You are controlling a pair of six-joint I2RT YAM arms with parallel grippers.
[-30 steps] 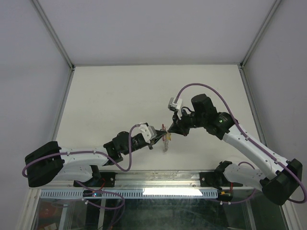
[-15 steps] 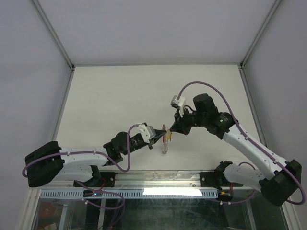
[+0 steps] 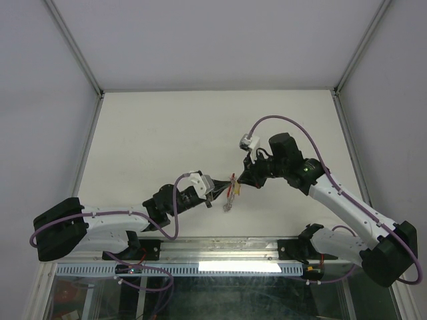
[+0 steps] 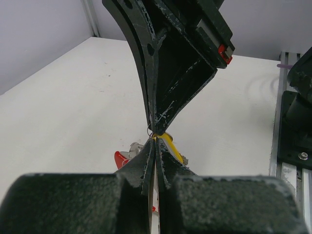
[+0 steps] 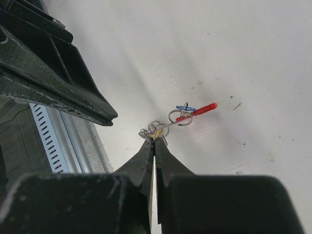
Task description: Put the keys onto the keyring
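The keyring hangs in the air between my two grippers. Its red tab (image 5: 201,109) and silvery ring (image 5: 179,117) show in the right wrist view, with the blue key (image 5: 185,107) on that ring. My right gripper (image 5: 154,139) is shut on the yellow key (image 4: 171,146) amid small wire loops. My left gripper (image 4: 155,141) is shut, tip to tip with the right one; whether it pinches anything is hidden. From above, the keyring (image 3: 231,189) sits between the left gripper (image 3: 219,194) and the right gripper (image 3: 239,183), with its chain (image 3: 227,207) dangling.
A metal rail (image 3: 220,245) runs along the near table edge by the arm bases. Frame posts (image 3: 73,47) rise at the back corners. A purple cable (image 3: 280,120) loops over the right arm.
The left arm has barely moved. The right wrist has shifted a little. The keyring bundle hangs slightly lower and farther right.
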